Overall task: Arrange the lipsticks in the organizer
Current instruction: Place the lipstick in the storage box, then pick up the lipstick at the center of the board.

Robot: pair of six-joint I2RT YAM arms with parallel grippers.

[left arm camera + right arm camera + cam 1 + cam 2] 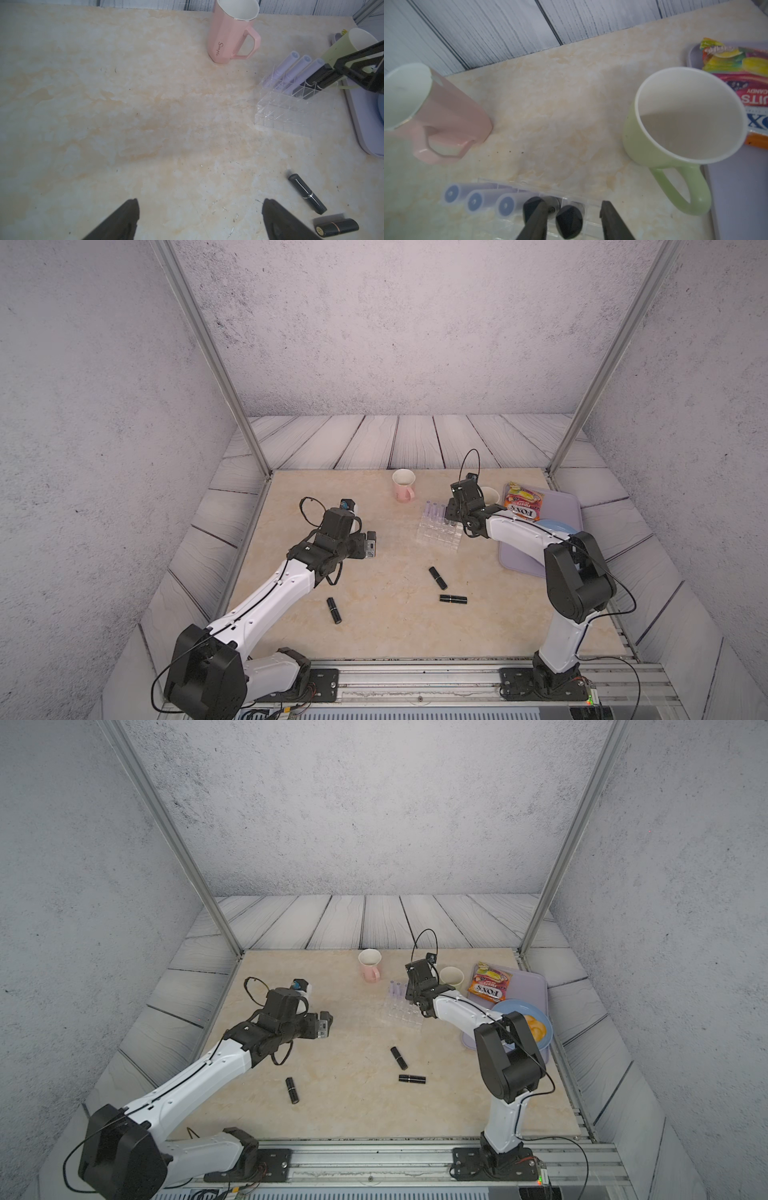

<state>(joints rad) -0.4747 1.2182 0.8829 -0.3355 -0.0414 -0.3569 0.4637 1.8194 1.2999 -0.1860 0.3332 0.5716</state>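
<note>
At near left, lone black lipstick [333,610]: lay flat, long axis running near to far, just beside the left forearm [266,597].
left gripper [372,544]: hovered empty, fingers spread wide; the lone black lipstick lay on its near side and slightly left, apart from it.
slanted black lipstick [437,577]: lay flat between the arms, axis tilted from far-left to near-right.
crosswise black lipstick [453,598]: lay flat just near of the slanted black lipstick, axis left to right.
organizer [436,540]: stood far of both, its near cells bare.
lilac lipsticks [434,510]: three upright at the left end of the far row.
seated black lipstick [569,222]: upright in a cell right of the lilac lipsticks, with a second black lipstick [556,205] beside it.
right gripper [569,202]: poised over that cell, fingers parted on either side of the cap, neither seen pressing it.
judgement: the left arm was likely nearer the lone tube; fingers closing left to right would cross its short width.
</note>
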